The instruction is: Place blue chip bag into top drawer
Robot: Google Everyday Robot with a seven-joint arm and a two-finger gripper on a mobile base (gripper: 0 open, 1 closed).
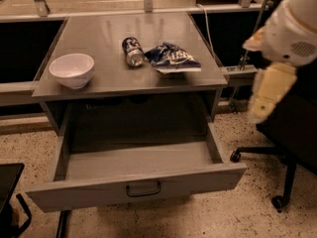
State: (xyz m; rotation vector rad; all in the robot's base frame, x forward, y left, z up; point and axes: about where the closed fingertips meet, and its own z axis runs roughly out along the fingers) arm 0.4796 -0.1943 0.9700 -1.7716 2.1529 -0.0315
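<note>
High front cam looks down on table [99, 38], tool [265, 95] at rt.

Standing here, I can't make out a single word or number. The blue chip bag [173, 58] on the counter [99, 38], up and to the left of the pincer [258, 112], carries white lettering, but it is too blurred to read. The soda can [132, 51], touching the bag's far side from the pincer, shows pale markings that are no clearer. The pincer hangs pointing down, just off the counter's right edge.
</note>
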